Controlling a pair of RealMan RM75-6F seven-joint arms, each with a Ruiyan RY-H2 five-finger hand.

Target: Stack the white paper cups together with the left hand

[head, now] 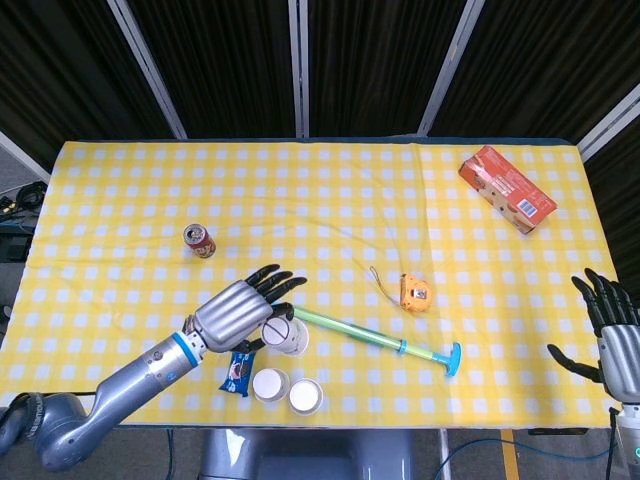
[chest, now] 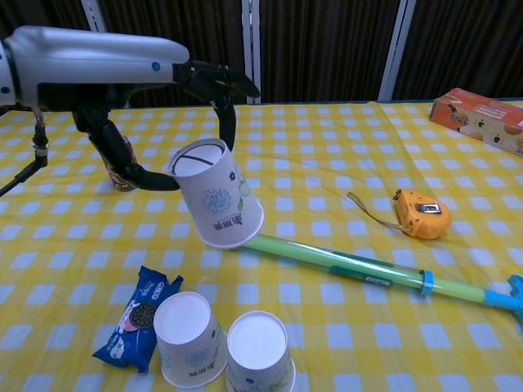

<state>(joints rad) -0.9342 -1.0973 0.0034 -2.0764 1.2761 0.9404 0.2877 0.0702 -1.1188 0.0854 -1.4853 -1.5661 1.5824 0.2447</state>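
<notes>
The left robot hand (head: 243, 309) reaches in from the lower left on an extended arm, held above the desk, its fingers pinching a tilted, upside-down cup (chest: 217, 202). The right robot hand (head: 612, 335) hangs at the right edge, fingers spread, holding nothing.
</notes>
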